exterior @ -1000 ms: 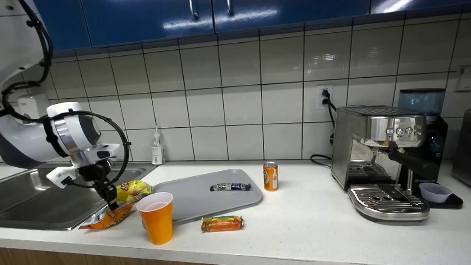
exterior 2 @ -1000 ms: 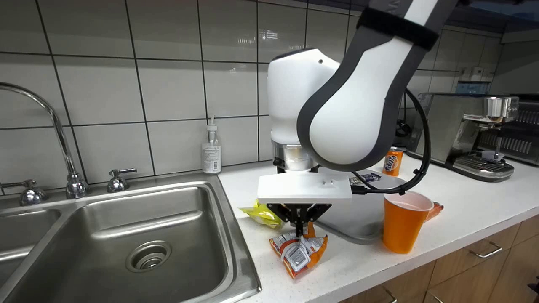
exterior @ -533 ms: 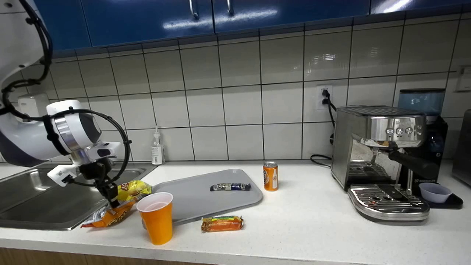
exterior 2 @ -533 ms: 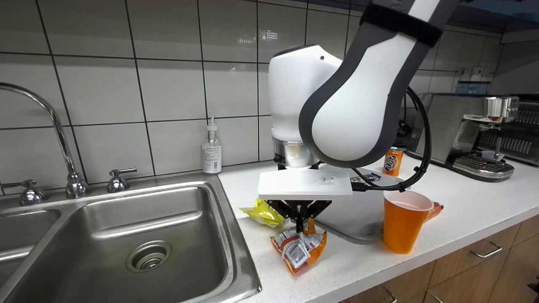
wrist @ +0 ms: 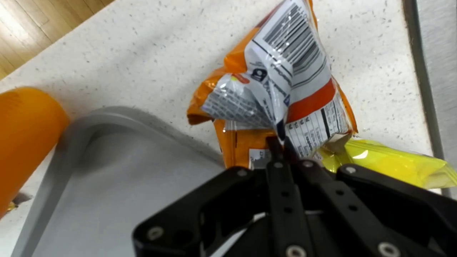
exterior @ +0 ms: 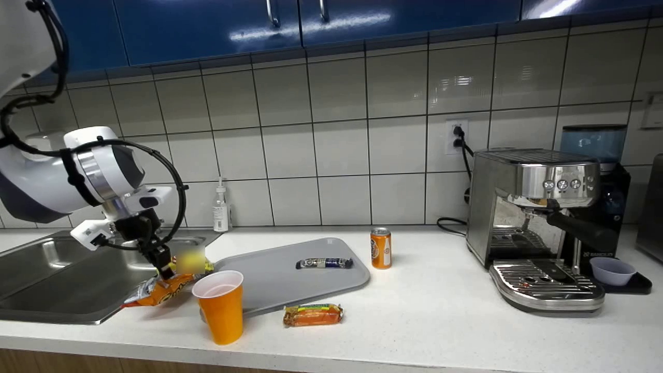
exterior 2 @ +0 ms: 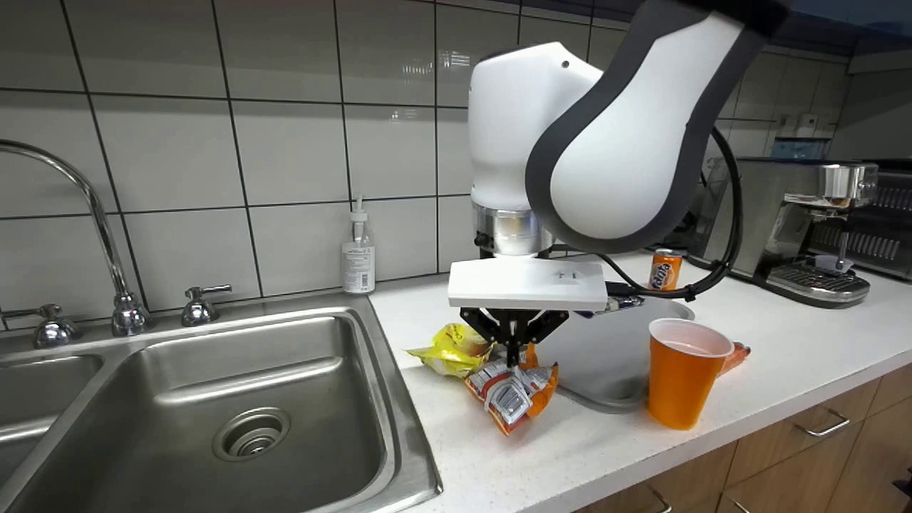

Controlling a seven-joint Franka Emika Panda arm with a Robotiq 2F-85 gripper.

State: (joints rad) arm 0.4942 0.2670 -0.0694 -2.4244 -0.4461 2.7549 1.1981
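My gripper (wrist: 281, 144) is shut on a pinched fold of an orange snack bag (wrist: 303, 71), whose grey-white printed back faces the wrist camera. In both exterior views this orange bag (exterior: 159, 291) hangs tilted from the fingertips, over the strip of counter between sink and tray. Whether its lower end clears the counter is hard to tell. Right behind it lies a yellow snack bag (exterior 2: 449, 353), touching or nearly touching it and partly covered by the gripper (exterior 2: 513, 356). A grey tray (wrist: 142, 200) lies close beside the held bag.
An orange cup (exterior: 222, 311) stands at the tray's near corner. A dark-wrapped bar (exterior: 324, 263) lies on the tray. An orange-wrapped snack (exterior: 313, 315) and an orange can (exterior: 381, 248) are nearby. The sink (exterior 2: 385, 399) borders the other side; a coffee machine (exterior: 538, 217) stands farther off.
My gripper has risen and shifted slightly toward the tray, carrying the orange bag up and along with it. More of the yellow bag now shows in an exterior view.
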